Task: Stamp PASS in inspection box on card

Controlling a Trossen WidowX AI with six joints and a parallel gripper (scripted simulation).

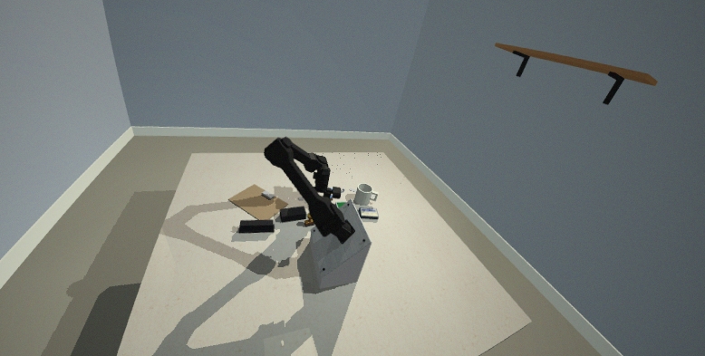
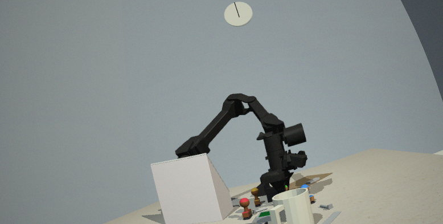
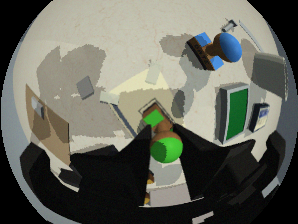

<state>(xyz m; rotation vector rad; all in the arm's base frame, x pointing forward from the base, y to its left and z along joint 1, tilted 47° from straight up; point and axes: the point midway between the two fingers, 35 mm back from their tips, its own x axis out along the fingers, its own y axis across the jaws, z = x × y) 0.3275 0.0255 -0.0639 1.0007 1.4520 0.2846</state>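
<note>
My gripper [image 3: 162,128] is shut on a brown wooden stamp with a green knob [image 3: 166,150] [image 2: 286,187], held upright. The stamp's green-marked base is over the outlined box [image 3: 155,99] on the pale yellow card [image 3: 137,82]. I cannot tell whether the base touches the card. The base hides the inside of the box, so no print can be made out, and no lettering is readable. The green ink pad [image 3: 236,114] [image 2: 264,214] [image 1: 341,204] lies open in its grey case, right of the card in the wrist view.
A blue-knobbed stamp [image 3: 230,47] [image 2: 304,186], red-knobbed stamp [image 2: 244,203] and yellow-knobbed stamp [image 2: 254,191] stand nearby. A white mug [image 1: 363,195] [image 2: 292,207] is beside the pad. A brown board [image 1: 248,198] [image 3: 50,125] and two black blocks [image 1: 256,226] [image 1: 293,213] lie on the other side.
</note>
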